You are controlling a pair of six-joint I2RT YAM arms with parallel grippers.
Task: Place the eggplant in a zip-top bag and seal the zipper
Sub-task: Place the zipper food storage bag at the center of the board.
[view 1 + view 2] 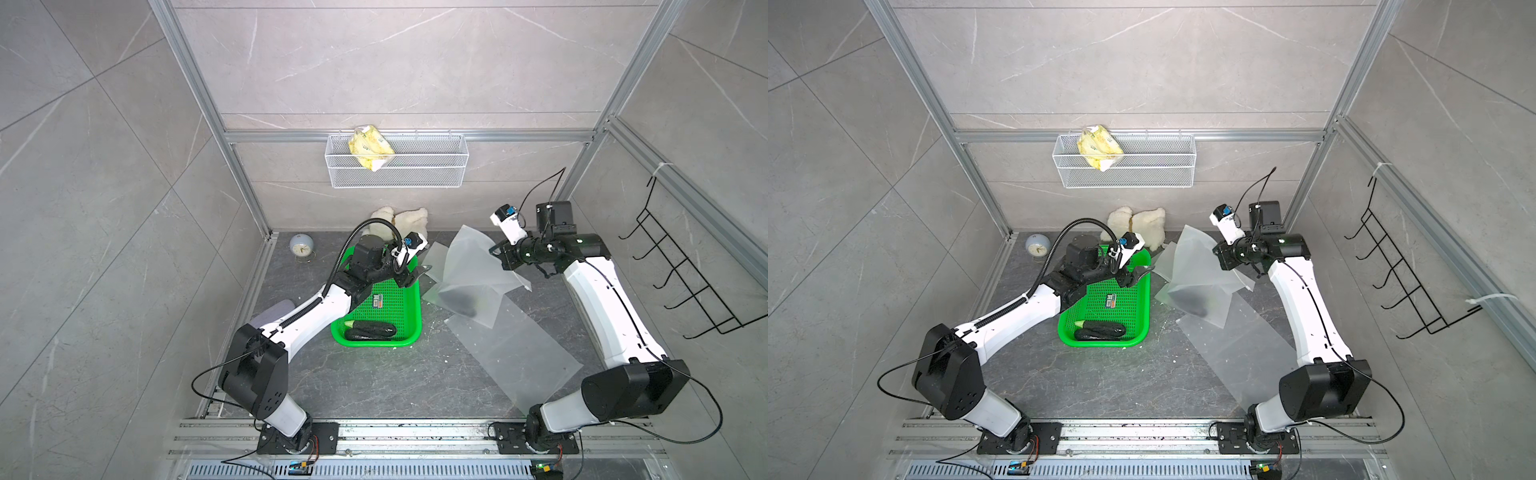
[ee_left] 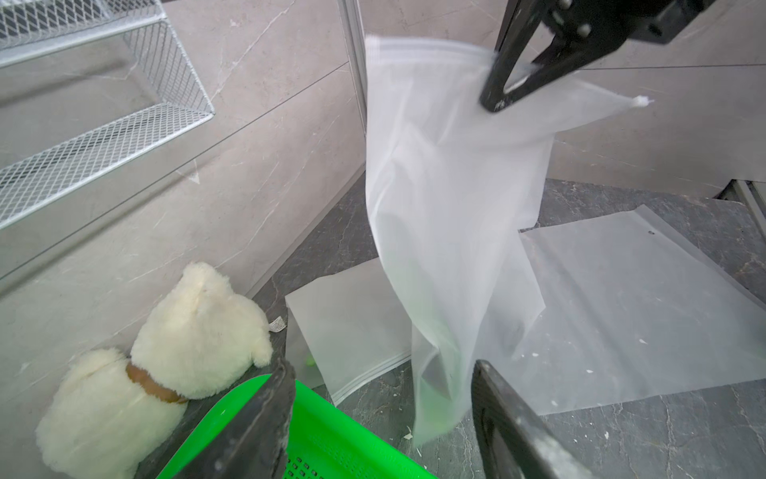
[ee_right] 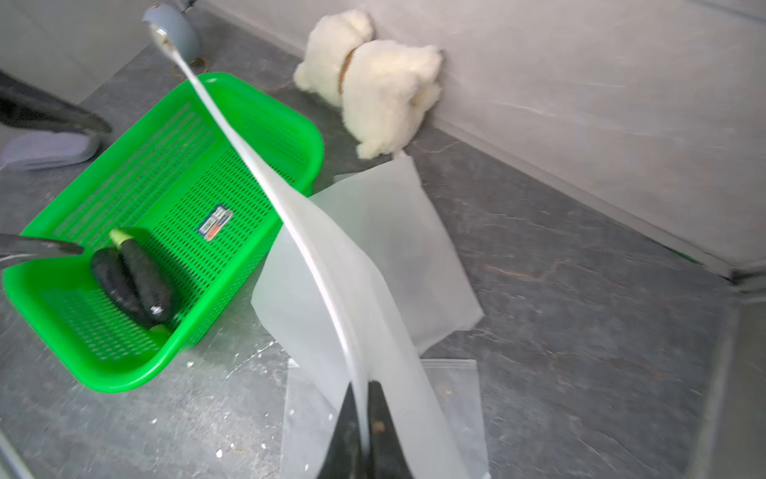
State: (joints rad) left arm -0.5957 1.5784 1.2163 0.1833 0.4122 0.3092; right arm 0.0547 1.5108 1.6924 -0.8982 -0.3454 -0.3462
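Now our right claw (image 3: 364,414) is clamped on the zipper edge of the bag (image 2: 447,186), which hangs below it empty; our left claw (image 2: 381,373) gapes near its free side. Held by one corner, the film may slip free. We count two eggplants, both in one basket (image 3: 124,379), and three bags, two spare bags (image 1: 515,349) flat below the claws
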